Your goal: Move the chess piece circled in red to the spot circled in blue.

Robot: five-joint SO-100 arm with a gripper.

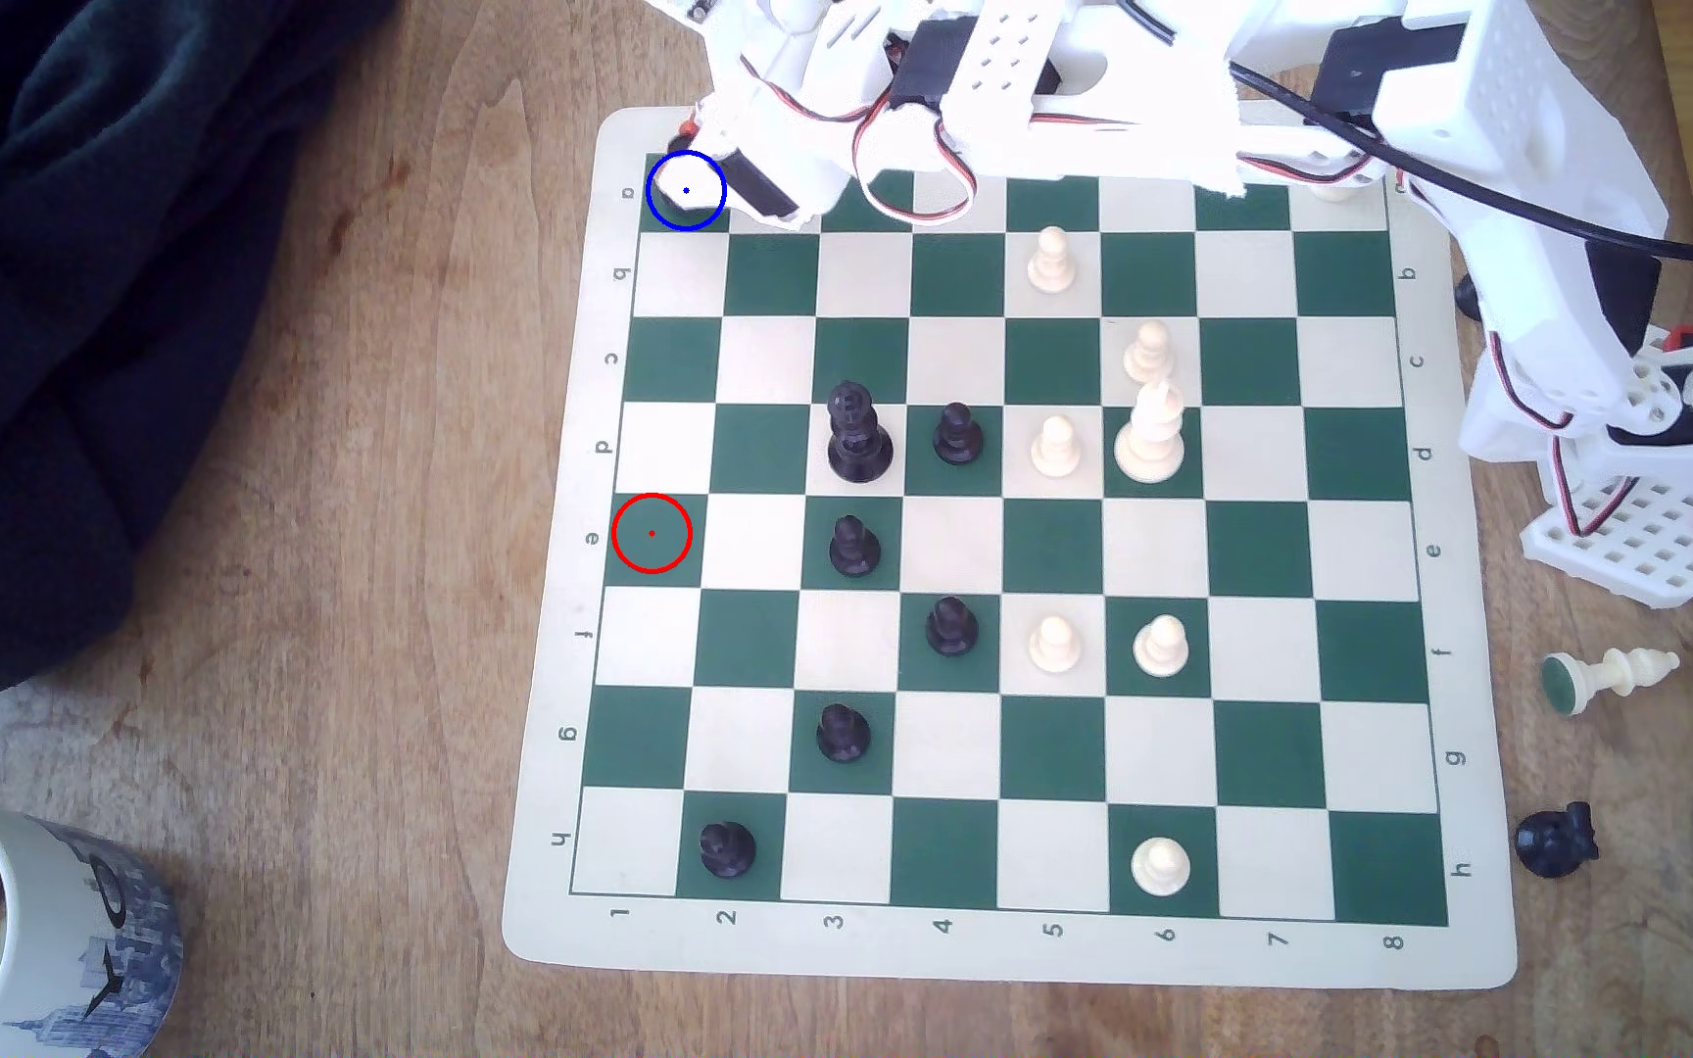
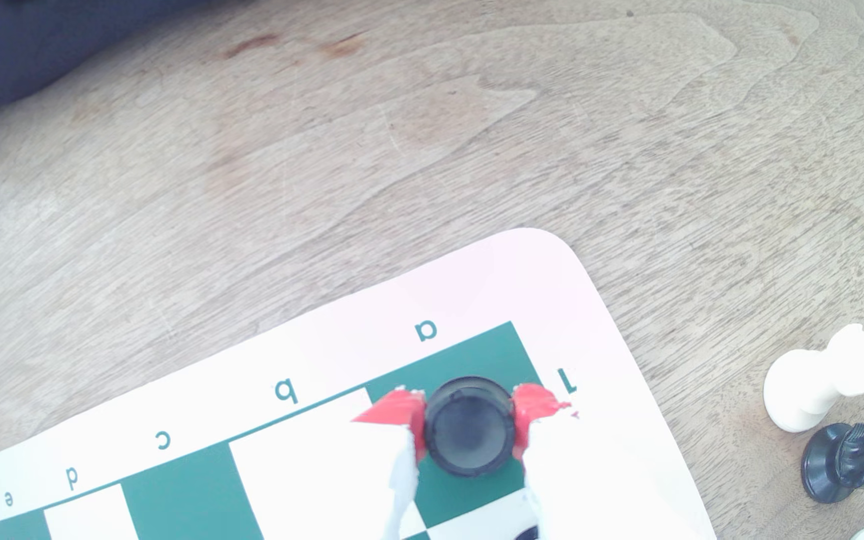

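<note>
The chess piece, black with a wide round base, shows from above in the wrist view, upright on the dark green corner square beside the letter a and the number 1. My gripper is shut on it, its red-tipped fingers pressed against both sides. In the exterior view my gripper sits over the spot, the blue-ringed square at the board's far left corner, and covers most of the piece. The red-ringed green square stands bare.
Black pawns and a tall crowned black piece stand mid-board, with white pieces to the exterior view's right. Off the board lie a white piece and a black knight. A mug and dark cloth flank the left side.
</note>
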